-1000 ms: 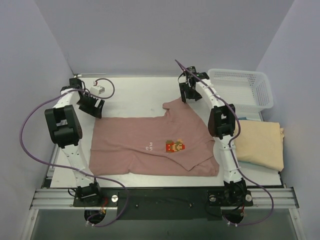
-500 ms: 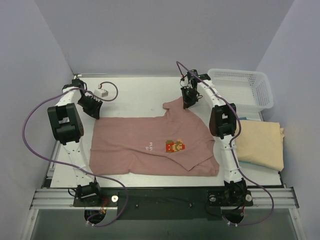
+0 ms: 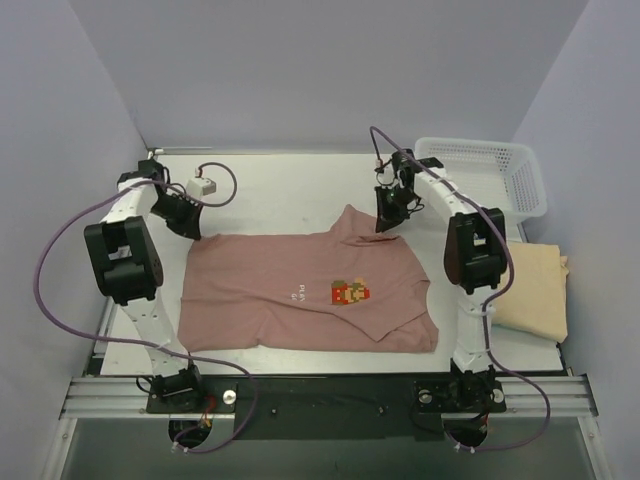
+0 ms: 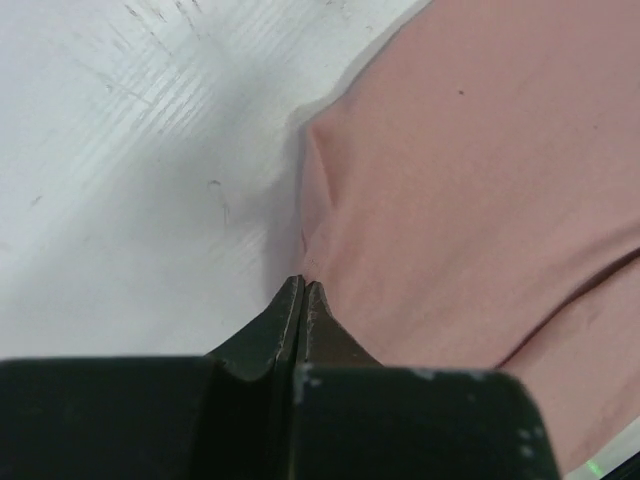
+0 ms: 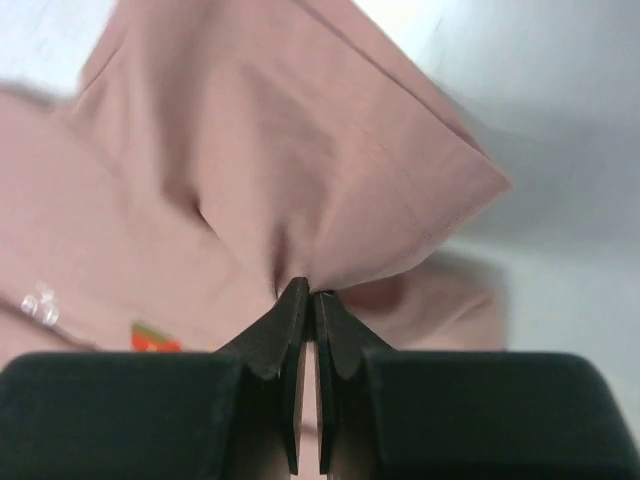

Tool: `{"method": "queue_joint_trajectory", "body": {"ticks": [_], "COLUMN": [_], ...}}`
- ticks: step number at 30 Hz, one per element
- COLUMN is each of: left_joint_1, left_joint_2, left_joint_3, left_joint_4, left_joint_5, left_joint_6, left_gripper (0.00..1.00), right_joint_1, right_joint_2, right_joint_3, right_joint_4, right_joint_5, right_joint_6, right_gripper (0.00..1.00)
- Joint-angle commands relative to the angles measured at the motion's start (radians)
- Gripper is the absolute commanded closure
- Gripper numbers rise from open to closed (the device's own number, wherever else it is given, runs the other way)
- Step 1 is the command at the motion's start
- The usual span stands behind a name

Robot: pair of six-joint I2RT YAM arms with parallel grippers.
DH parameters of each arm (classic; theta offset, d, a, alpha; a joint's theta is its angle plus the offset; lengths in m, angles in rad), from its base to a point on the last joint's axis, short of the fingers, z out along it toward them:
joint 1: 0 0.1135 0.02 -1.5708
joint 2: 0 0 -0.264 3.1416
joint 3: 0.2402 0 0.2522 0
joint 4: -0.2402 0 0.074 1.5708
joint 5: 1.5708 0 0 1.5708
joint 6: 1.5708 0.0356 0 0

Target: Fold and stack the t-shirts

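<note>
A dusty pink-brown t-shirt (image 3: 300, 290) with a small pixel print lies spread flat in the middle of the table. My left gripper (image 3: 193, 231) is at its far left corner. In the left wrist view that gripper (image 4: 303, 284) is shut, pinching the edge of the pink cloth (image 4: 470, 200). My right gripper (image 3: 386, 224) is at the far right sleeve. In the right wrist view it (image 5: 308, 289) is shut on a bunched, raised fold of the pink cloth (image 5: 300, 150). A pale tan-yellow t-shirt (image 3: 535, 290) lies folded at the right edge.
A white mesh basket (image 3: 490, 175) stands at the far right, behind the tan shirt. A small white camera is mounted on the left arm's wrist. Bare white table (image 3: 280, 190) lies beyond the pink shirt.
Both grippers went from open to shut on the pink shirt. The right gripper shifted nearer, pulling the sleeve up into a peak. The left gripper settled onto the far left corner.
</note>
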Motion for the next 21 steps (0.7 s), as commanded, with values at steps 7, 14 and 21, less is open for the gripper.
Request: {"method": "queue_joint_trajectory", "body": {"ticks": [7,14,21], "left_joint_1": [0.011,0.019,0.022], "left_joint_2": [-0.469,-0.622,-0.647], "left_joint_3": [-0.283,-0.479,-0.647], "left_joint_4": [0.009,-0.034,0.129], "left_joint_5": [-0.063,-0.142,-0.268], "left_joint_6": [0.161,0.242,0.313], "left_gripper": [1.00,1.00,1.00], "right_joint_1": [0.019,0.011,0.005], "right_joint_2": [-0.573,-0.826,-0.893], "right_joint_3": [-0.511,-0.864,-1.066], "right_joint_4": [0.101,0.096,0.148], "right_joint_5": [-0.045,-0.019,0.054], "right_joint_6": [0.075,0.107,0.180], "right_gripper": [1.00,1.00,1.00]}}
